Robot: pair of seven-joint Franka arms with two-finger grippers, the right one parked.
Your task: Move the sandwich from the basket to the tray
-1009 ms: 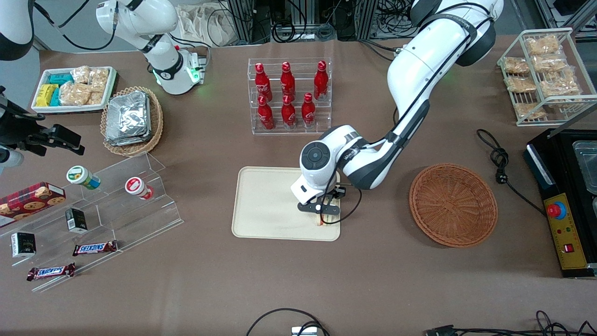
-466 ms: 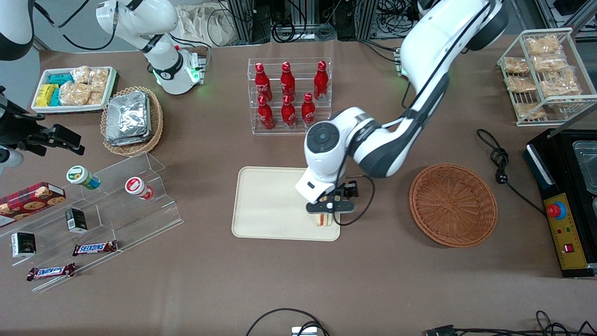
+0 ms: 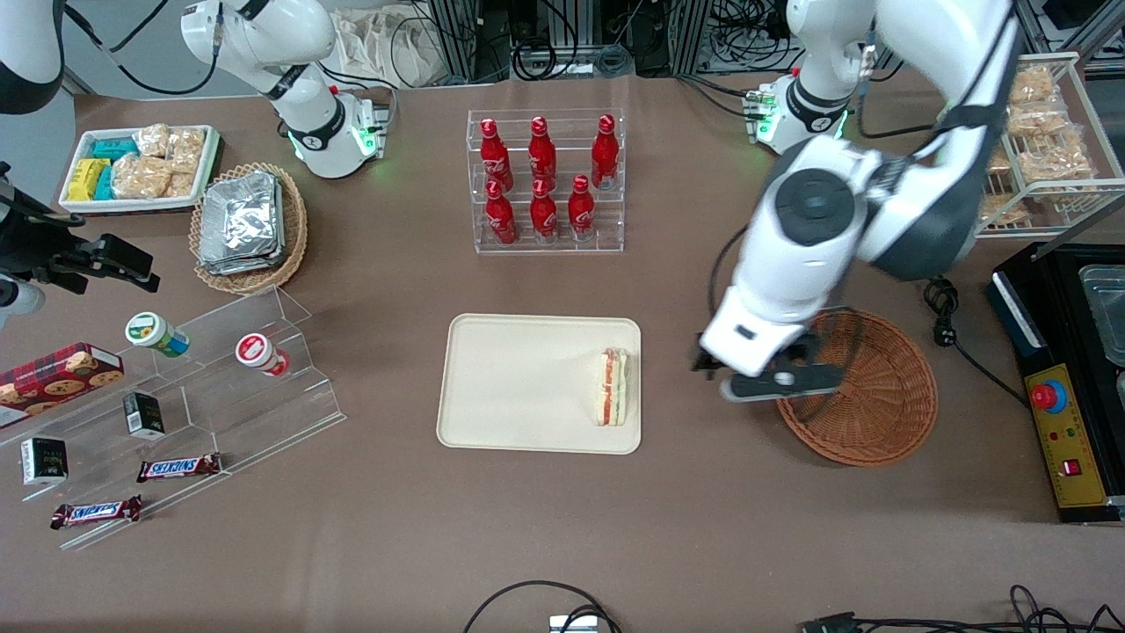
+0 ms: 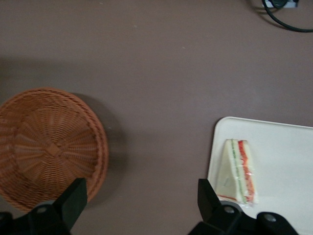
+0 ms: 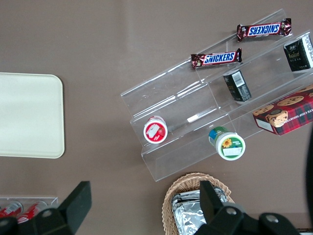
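Hanging above the table (image 3: pixel 703 527) w/ my end effector (image 3: pixel 773 384) over the basket's rim on the tray side, fingers (image 4: pixel 73 198) spread wide, nothing between them. In the front view my own wrist and forearm cover part of the basket (image 3: pixel 870 396), so only its nearer and working-arm-end portions show there; the fingertips themselves are blurred in that view. The wrist view cuts off my fingers at the frame edge, and the tray (image 3: pixel 518 387) runs out of frame too, only one rounded corner and a strip showing.

Containers: basket interior, as far as visible in the wrist view, holds nothing, just bare weave. Tray carries the sandwich (image 3: pixel 613 387) alone, lying along the short edge closest to the basket, just inside the rim, filling layers (red + green) facing up at the front camera. Rest of the tray is bare cream surface.

Sandwich vs. end effector: well apart, no contact. Bare brown table lies between the tray edge and the basket, and I'm above the basket end of that gap. Sandwich sits at table level on the tray; I'm raised above it, toward the working arm's end.
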